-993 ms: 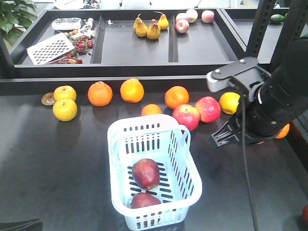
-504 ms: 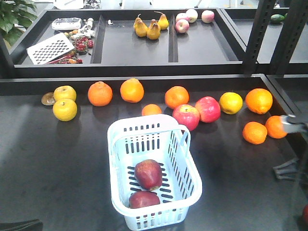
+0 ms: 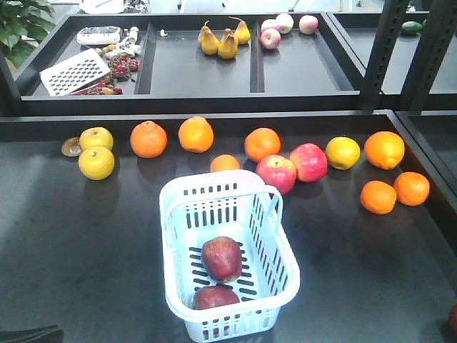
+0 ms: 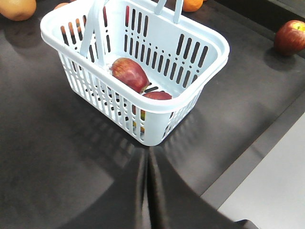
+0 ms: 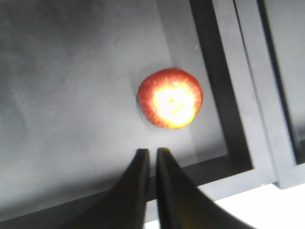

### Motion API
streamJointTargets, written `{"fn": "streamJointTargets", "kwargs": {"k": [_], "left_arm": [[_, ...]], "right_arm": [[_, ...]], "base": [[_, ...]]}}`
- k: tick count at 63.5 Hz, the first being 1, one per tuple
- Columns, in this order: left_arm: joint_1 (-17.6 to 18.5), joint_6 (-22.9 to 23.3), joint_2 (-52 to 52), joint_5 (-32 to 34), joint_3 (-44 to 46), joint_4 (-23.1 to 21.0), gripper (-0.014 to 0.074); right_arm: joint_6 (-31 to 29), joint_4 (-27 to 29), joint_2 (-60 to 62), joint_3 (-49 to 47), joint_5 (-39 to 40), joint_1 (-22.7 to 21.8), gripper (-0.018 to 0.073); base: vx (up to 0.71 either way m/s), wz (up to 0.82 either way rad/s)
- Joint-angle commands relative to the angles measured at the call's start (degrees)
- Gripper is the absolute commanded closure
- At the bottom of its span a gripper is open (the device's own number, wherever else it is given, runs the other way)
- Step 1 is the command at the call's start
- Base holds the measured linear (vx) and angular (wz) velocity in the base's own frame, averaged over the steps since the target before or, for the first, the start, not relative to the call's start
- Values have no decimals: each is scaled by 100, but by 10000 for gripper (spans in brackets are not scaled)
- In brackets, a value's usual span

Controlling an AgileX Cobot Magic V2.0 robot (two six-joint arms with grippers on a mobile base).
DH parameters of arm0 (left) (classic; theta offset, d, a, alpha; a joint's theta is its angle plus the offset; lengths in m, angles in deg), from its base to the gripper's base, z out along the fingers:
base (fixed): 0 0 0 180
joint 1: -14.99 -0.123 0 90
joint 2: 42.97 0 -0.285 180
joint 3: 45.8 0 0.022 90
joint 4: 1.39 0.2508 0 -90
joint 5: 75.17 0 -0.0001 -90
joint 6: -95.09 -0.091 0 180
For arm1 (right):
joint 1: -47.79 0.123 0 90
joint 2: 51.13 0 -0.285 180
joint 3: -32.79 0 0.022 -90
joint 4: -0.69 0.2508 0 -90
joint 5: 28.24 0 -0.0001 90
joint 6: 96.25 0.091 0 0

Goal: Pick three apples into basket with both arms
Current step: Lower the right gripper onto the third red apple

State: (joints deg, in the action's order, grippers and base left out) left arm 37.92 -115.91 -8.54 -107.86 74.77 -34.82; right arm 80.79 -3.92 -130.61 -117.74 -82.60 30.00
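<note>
The pale blue-white basket (image 3: 214, 187) stands in the middle of the dark table. Two dark maroon apples lie in it, one in the centre (image 3: 221, 258) and one against the near wall (image 3: 216, 296). The left wrist view shows the same basket (image 4: 152, 131) and both apples (image 4: 129, 74) (image 4: 158, 96). My left gripper (image 4: 147, 157) is shut and empty just short of the basket's near corner. A third apple (image 4: 290, 37) lies on the table far to the right. My right gripper (image 5: 151, 151) is partly open and empty, just short of that apple (image 5: 170, 98).
A row of oranges (image 3: 148, 138), yellow fruit (image 3: 96, 162) and brighter pink-red apples (image 3: 276, 173) lies behind the basket. Three oranges (image 3: 395, 193) sit at the right. A black raised rail (image 5: 224, 95) runs close beside the loose apple. Pears (image 3: 220, 39) lie on the back shelf.
The right arm has swung away from the basket, rightwards and out of the front view. The upper apple in the basket has shifted slightly.
</note>
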Motion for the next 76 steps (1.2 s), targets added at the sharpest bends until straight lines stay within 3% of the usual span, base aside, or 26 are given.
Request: {"fn": "streamJointTargets", "kwargs": {"k": [1,15,24,76], "left_arm": [[25,40,30,305,147,-177,603],[25,40,30,305,147,-177,603],[25,40,30,305,147,-177,603],[25,40,30,301,147,-182,603]], "right_arm": [[-253,174,-25,-116,195,-177,353],[111,-53,-501,-116,227,-548,-40],[160,-21,-927,-116,255,-787,-169],[-11,-160,-2583,-127,1363,-841,-83]], "base": [[0,0],[0,0],[0,0],[0,0]]}}
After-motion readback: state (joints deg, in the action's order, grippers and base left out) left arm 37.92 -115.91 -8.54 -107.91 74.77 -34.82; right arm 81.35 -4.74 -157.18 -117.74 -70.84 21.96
